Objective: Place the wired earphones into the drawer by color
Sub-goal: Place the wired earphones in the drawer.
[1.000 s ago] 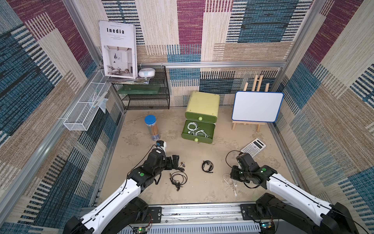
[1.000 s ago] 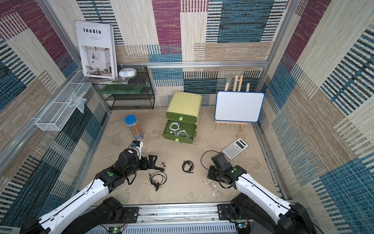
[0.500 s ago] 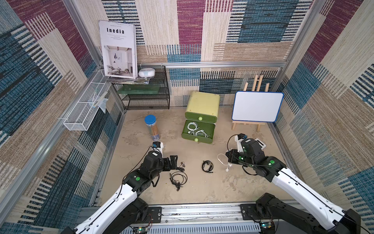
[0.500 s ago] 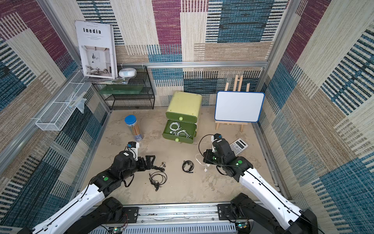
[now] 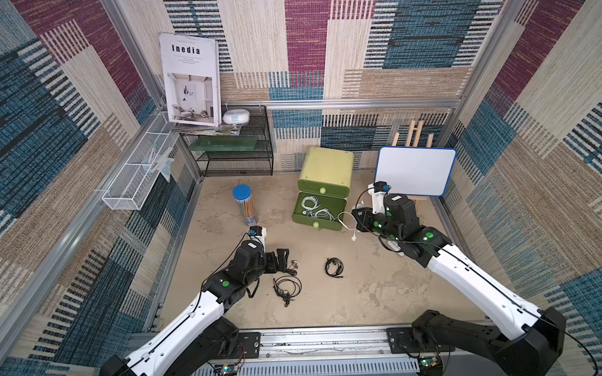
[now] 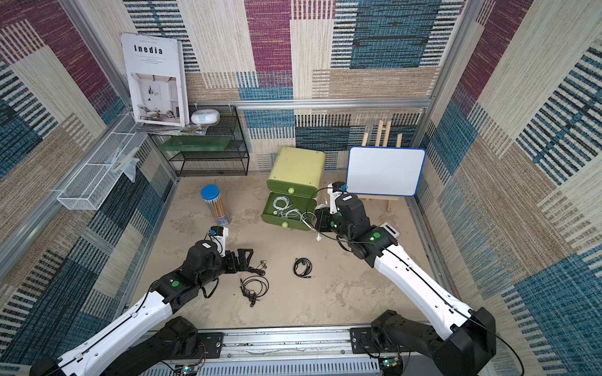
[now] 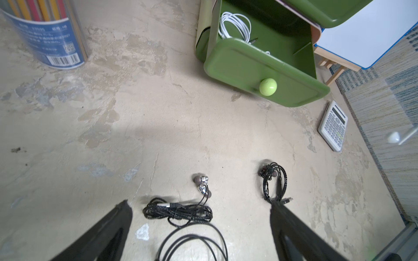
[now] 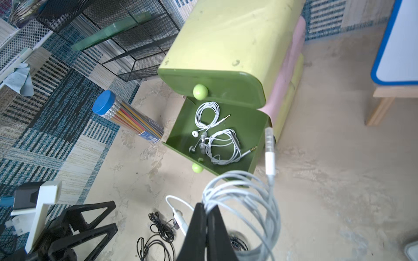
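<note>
Right claw (image 8: 207, 209): pinched tight on white earphones (image 8: 244, 196) coil; open drawer (image 8: 246, 122) just ahead, two white sets (image 8: 202, 140) inside. Left claw (image 7: 200, 204): spread wide above table (image 7: 158, 113), black earphones (image 7: 178, 212) between fingers (image 7: 108, 232), another black set (image 7: 274, 180) beside one fingertip (image 7: 278, 209).

The only word I can read from here is "Inedia", in bold black letters across the top of the white magazine (image 5: 190, 78) propped on the black wire shelf (image 5: 254, 130). It reads the same on the magazine (image 6: 156, 78) in both top views. The fine print above and below it is too small for me. In the left wrist view the pencil tube (image 7: 45, 34) carries a blue label with a barcode and a QR code, its print blurred. The calculator (image 7: 333, 125) keys are illegible.
</note>
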Controlling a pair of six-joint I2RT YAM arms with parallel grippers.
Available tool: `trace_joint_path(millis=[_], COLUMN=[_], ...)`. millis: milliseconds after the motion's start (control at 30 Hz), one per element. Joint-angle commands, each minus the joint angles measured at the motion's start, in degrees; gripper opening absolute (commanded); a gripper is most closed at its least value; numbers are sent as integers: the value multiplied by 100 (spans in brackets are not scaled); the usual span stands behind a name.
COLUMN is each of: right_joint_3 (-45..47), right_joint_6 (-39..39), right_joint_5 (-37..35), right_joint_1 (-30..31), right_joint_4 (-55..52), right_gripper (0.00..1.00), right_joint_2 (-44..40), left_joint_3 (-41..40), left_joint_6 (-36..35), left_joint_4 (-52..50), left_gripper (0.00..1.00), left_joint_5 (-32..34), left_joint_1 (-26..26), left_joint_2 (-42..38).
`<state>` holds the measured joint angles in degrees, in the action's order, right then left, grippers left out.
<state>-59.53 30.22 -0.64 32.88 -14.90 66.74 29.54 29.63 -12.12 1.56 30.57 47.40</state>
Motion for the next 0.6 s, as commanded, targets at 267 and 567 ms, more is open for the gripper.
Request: trace_joint_path(millis=[267, 567], right_joint_3=[-999, -1287], right_joint_6=[-565, -579], right_joint_5=[-232, -104], right_joint_1=[-1, 1], right_joint_4=[1019, 1526], right_gripper=[0, 0], right_joint_2=[1329, 2249], left_joint_3=[-24, -225], left_joint_6=[-511, -576], left_joint_4=[483, 429], left_gripper=[99, 99], left_joint_5=[-77, 23], left_joint_1=[1, 2], left_joint_2=[-97, -360])
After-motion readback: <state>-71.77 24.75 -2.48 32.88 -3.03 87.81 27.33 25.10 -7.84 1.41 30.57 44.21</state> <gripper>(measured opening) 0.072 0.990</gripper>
